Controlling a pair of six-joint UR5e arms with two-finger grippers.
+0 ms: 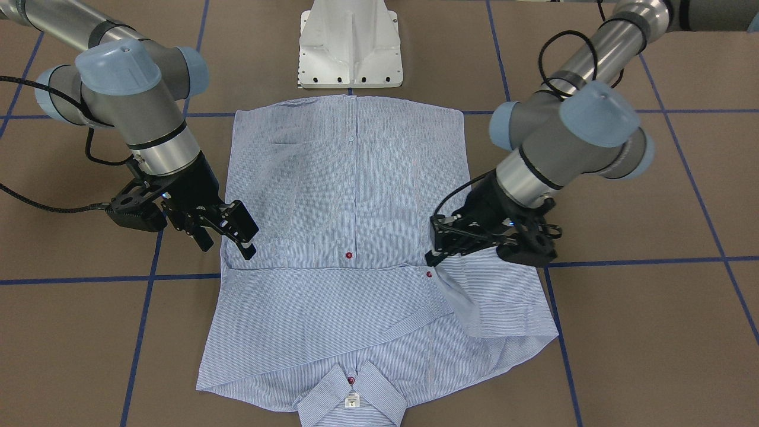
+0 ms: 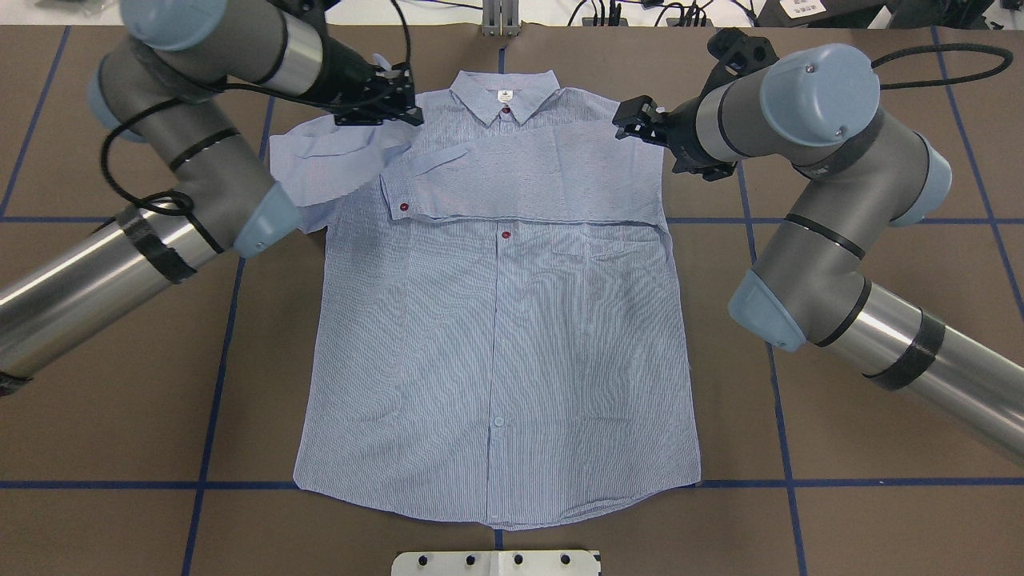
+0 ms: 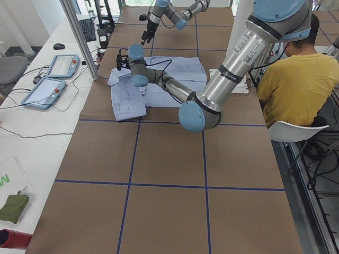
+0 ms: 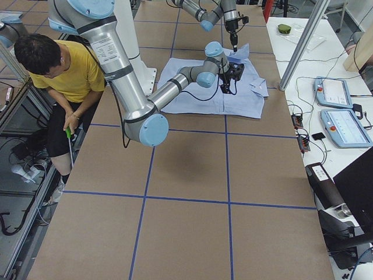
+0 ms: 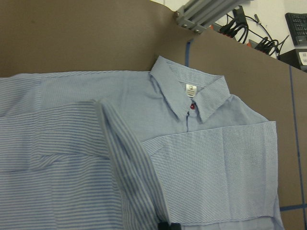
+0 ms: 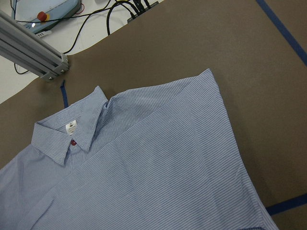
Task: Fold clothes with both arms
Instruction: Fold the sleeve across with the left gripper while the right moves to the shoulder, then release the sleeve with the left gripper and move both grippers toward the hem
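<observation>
The left gripper is closed on the edge of the left sleeve. In its wrist view a band of striped cloth rises into the fingers. The shirt lies flat and face up on the brown table, with the collar at the far side and the hem near the robot. The right sleeve is laid across the chest, and its cuff with the red button reaches the left part of the front. The right gripper hovers just beside the right shoulder edge, its fingers apart with nothing between them.

The step, I think, is to bring the left sleeve over the chest. To do it well, the left gripper should carry the cloth low and to the right, so that the fold falls along the side line of the body. It should then lay the sleeve flat over the other one, parallel to it. The free right gripper could press the shoulder so that the shirt does not slide. It is better to release only when the cuff rests on the cloth.
</observation>
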